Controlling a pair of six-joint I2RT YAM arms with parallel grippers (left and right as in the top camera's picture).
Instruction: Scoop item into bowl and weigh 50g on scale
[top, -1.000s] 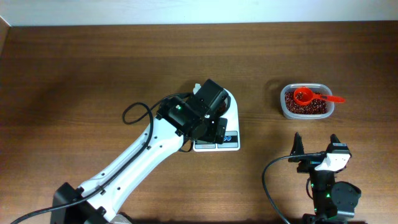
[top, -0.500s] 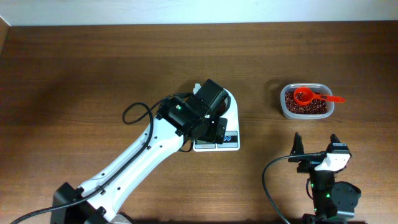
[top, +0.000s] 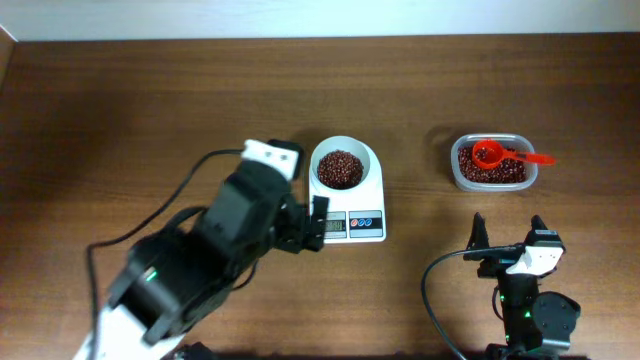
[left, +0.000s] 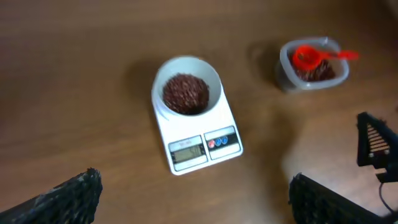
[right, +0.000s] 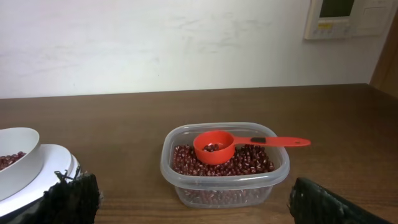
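The white bowl (top: 341, 168) stands on the white scale (top: 364, 224) and holds a heap of reddish-brown beans (top: 340, 167). The left wrist view shows the bowl (left: 186, 92), its beans (left: 185, 93) and the scale (left: 205, 146), whose display is lit but too blurred to read. My left gripper (top: 305, 225) (left: 193, 199) is open and empty, just left of the scale's front. My right gripper (top: 508, 235) (right: 193, 199) is open and empty, in front of the tub of beans (right: 224, 162).
A clear plastic tub (top: 492, 163) at the right holds more beans, with a red scoop (top: 490, 154) lying in it, handle pointing right. The right wrist view shows the scoop (right: 214, 147) holding a few beans. A wall lies beyond the table's far edge.
My left arm has drawn back from over the scale toward the front left, uncovering the bowl of beans. The right arm has not moved.
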